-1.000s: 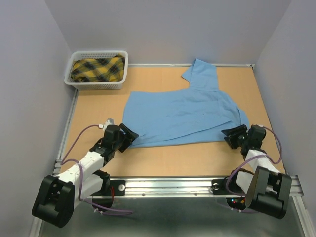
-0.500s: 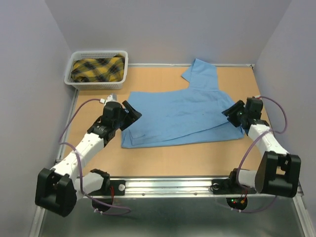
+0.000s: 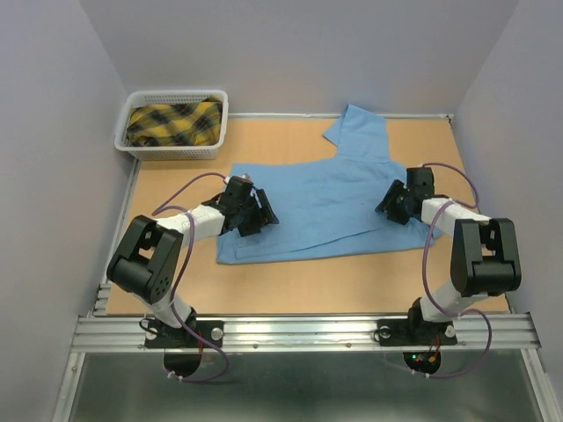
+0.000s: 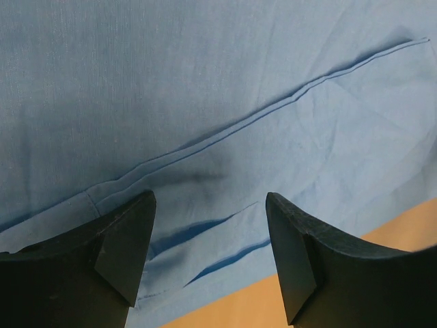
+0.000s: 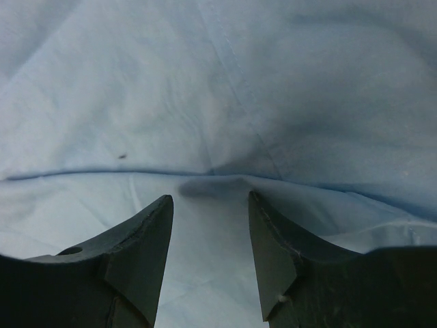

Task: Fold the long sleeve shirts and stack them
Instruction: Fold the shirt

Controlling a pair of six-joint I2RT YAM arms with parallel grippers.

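Tan wood forms the table [image 3: 290, 286], walled in by pale panels on three sides. Across its middle lies the light blue shirt [image 3: 334, 198], spread flat with one layer folded over another. One part of it reaches up toward the far edge, and its near hem runs close to the bare strip of wood in front of the arms.

A white basket [image 3: 171, 151] sits in the far left corner, well apart from the shirt, with a yellow and black plaid cloth [image 3: 176, 123] bundled inside.

The left gripper [image 3: 261, 214] hangs over the shirt's left part, near the lower corner. In the left wrist view its fingers [image 4: 130, 232] stand wide apart above a long fold line, with nothing between them.

The right gripper [image 3: 390, 208] is over the shirt's right side. In the right wrist view its fingers [image 5: 147, 239] are parted about halfway, close above the cloth just short of a raised crease, and they pinch nothing.
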